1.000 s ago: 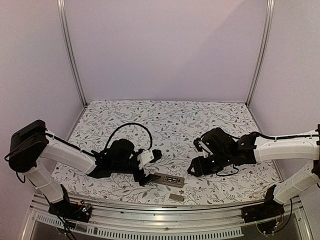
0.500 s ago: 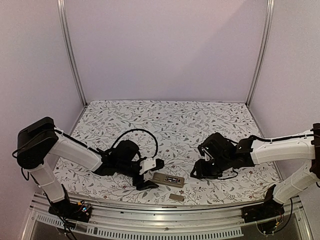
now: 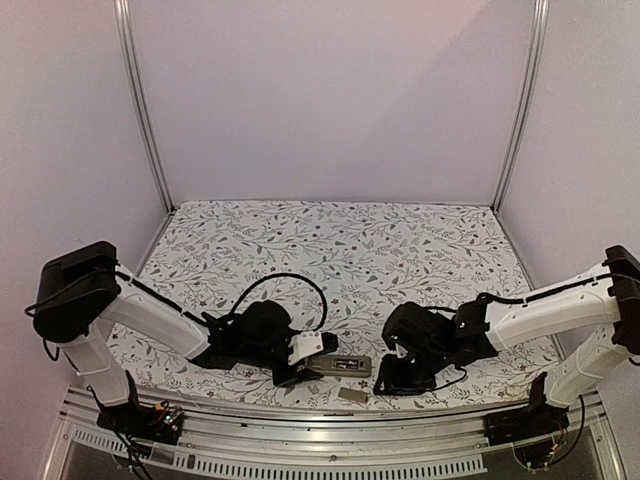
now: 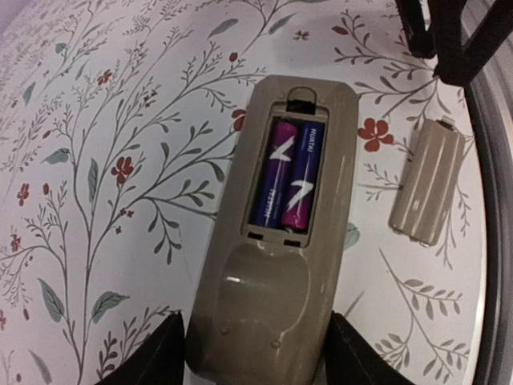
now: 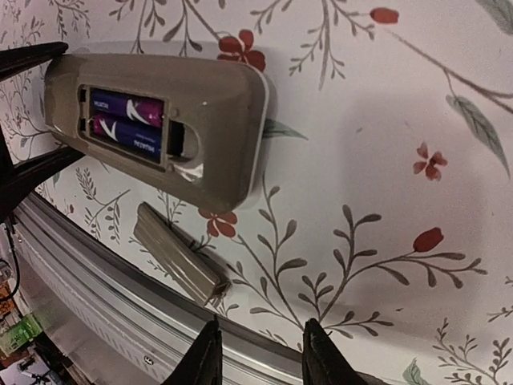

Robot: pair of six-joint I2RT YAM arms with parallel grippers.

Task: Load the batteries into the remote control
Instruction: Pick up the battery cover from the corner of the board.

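Left pincer [image 4: 258, 341] pinches the remote control [image 4: 264, 297] by its near end, fingers flush on both long sides. The remote runs straight away from it, both batteries [image 4: 287, 180] seated in the recess. Right pincer [image 5: 263, 329] hangs spread and empty, and the loose cover panel [image 5: 178, 261] lies just ahead on the bench [image 5: 361, 160], beside the remote and nearer this arm.

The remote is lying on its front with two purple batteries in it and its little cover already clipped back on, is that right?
Not quite. The cover is off, lying on the flowered cloth beside the remote control, as the left wrist view shows. The rest holds: the remote lies on its front with both batteries in the open recess.
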